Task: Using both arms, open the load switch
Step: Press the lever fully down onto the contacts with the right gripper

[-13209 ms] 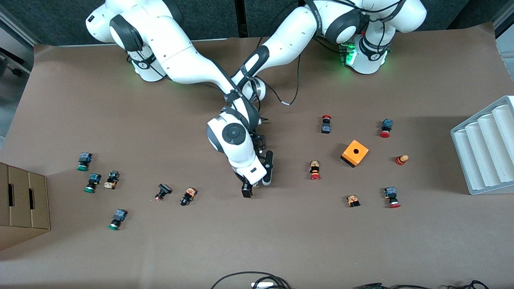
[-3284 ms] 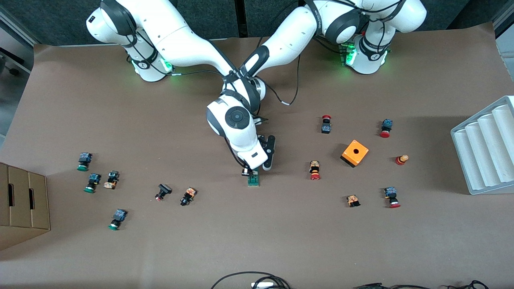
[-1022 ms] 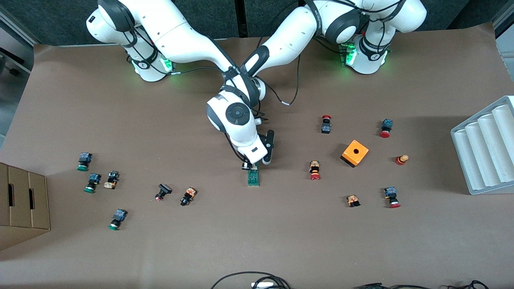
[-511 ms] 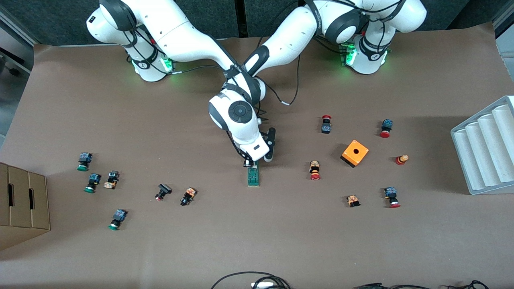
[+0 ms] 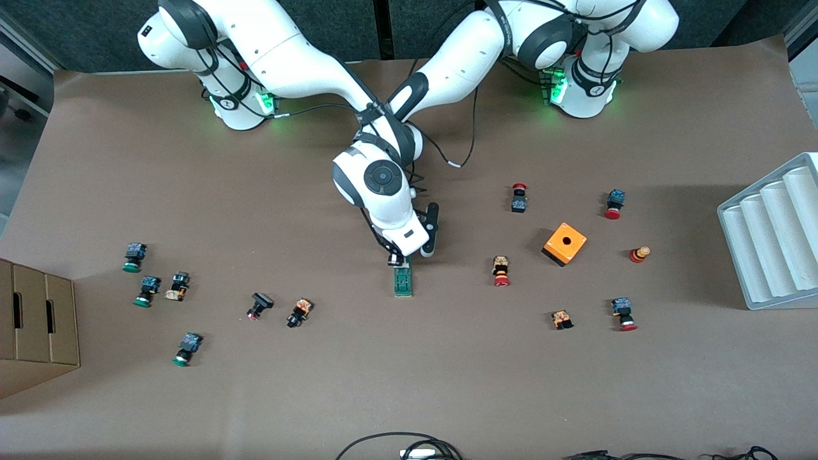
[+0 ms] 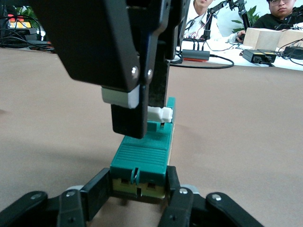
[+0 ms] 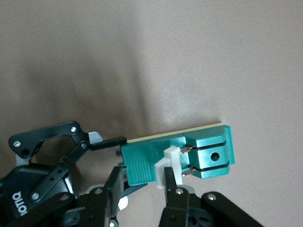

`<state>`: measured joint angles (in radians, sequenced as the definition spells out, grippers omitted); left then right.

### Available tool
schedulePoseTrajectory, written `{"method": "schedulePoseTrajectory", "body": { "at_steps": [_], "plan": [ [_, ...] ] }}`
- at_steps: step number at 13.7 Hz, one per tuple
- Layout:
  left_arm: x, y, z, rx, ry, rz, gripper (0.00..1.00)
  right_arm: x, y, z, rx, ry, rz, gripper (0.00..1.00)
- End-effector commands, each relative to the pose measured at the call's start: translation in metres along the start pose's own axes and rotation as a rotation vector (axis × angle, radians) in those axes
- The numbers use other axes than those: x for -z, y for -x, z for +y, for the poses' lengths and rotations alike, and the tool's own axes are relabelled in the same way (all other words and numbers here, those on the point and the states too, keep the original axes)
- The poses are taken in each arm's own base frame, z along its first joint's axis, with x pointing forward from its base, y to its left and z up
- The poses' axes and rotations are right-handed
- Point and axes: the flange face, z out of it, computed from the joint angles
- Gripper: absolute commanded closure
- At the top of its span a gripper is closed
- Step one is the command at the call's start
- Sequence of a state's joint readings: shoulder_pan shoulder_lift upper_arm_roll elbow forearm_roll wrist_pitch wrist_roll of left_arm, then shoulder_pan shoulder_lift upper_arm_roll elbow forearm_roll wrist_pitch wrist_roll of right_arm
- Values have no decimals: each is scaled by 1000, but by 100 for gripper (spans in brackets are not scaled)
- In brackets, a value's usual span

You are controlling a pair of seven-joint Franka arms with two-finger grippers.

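Observation:
The load switch [image 5: 402, 281] lies flat on the brown table near its middle, a slim green block with a white tab [image 7: 171, 161]. My left gripper [image 6: 137, 187] is low at the table, shut on the end of the switch [image 6: 142, 161] farther from the front camera. In the front view it is hidden under the right hand. My right gripper [image 5: 396, 259] comes down from above that same end. Its fingers [image 7: 173, 189] are shut on the ribbed green cover and the white tab [image 6: 160, 112]. The rest of the switch [image 7: 208, 153] lies bare.
An orange cube [image 5: 565, 243] and several red push buttons [image 5: 501, 271] lie toward the left arm's end. Green and black buttons [image 5: 148, 291] lie toward the right arm's end, by a cardboard box [image 5: 32, 319]. A white ridged tray [image 5: 773, 236] stands at the table's edge.
The right hand has drawn well back toward the arms' bases, uncovering the end of the switch nearer the front camera. The switch and the left gripper have stayed put.

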<state>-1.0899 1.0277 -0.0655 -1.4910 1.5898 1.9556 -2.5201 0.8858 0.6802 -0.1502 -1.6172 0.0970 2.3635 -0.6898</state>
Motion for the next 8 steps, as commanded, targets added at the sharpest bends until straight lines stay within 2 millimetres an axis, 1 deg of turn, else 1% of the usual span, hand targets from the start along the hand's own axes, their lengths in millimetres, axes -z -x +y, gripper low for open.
{"method": "schedulePoseTrajectory", "body": {
  "at_steps": [1,4,8],
  "plan": [
    [-3,2,4,-1,16,6,60,-1,2,-11,-7,1,-9,58],
    [-3,2,4,-1,16,6,60,-4,2,-11,-7,3,-8,58],
    [-3,1,4,1,17,7,60,-13,1,-11,-4,11,-2,58]
  ]
}}
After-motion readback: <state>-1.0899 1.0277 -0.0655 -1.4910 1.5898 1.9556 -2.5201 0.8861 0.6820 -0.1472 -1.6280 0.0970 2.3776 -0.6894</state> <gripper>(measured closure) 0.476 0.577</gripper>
